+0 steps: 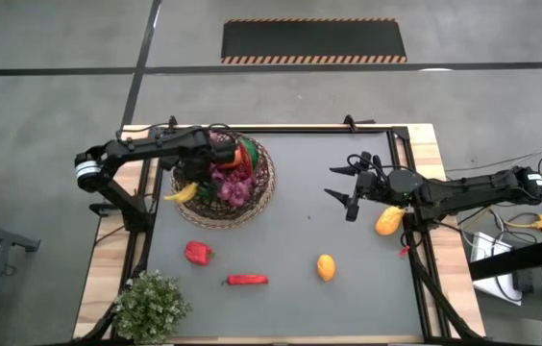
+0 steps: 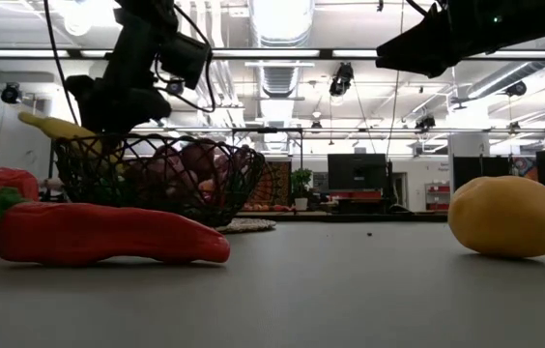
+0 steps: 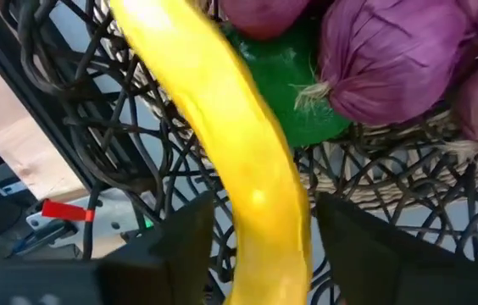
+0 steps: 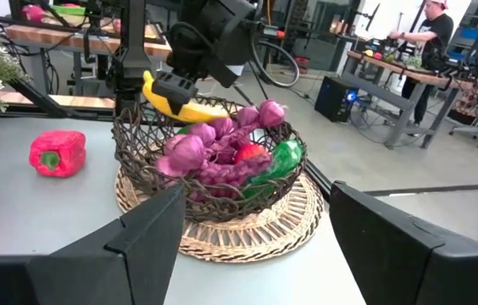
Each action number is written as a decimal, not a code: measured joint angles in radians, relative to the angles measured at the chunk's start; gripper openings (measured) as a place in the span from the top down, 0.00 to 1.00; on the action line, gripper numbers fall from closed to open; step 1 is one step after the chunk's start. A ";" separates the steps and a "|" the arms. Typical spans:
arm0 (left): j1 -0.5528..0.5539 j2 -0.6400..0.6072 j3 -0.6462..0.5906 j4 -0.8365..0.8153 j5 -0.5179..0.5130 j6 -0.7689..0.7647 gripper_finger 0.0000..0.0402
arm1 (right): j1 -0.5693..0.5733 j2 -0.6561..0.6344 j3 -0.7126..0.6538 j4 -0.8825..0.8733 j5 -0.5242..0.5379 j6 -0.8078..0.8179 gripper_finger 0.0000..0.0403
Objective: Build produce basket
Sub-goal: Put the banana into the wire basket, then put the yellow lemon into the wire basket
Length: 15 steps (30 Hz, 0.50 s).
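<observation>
The dark wicker basket (image 1: 263, 187) sits on a pale woven mat at the table's far left and holds purple onions (image 4: 213, 152), a green pepper (image 4: 281, 161) and red pieces. My left gripper (image 3: 264, 246) hangs over the basket's left rim, opening around the yellow banana (image 1: 183, 193). My right gripper (image 1: 341, 185) hovers open above the table's right half, facing the basket (image 4: 213, 199) and touching nothing. A red pepper (image 1: 198, 253), a red chili (image 1: 247, 280) and an orange fruit (image 1: 326, 266) lie on the table. A yellow-orange fruit (image 1: 389, 222) lies by the right arm. My left gripper is letting go of the banana between its two fingers (image 3: 184, 246), coming from above and lying across its length, at one end (image 3: 269, 229). The rest of the banana runs beside the green pepper. One tip (image 2: 36, 121) pokes out over the left rim; whether it rests there I cannot tell.
A small green potted plant (image 1: 151, 306) stands at the near left corner. The table's wooden side strips and black frame rails border the grey mat. Bare grey surface lies between the basket and my right gripper. People and workbenches show in the room beyond.
</observation>
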 joint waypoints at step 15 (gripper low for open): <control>-0.003 0.000 0.145 -0.034 0.050 0.103 0.36 | 0.000 0.000 0.000 -0.005 0.017 -0.008 0.32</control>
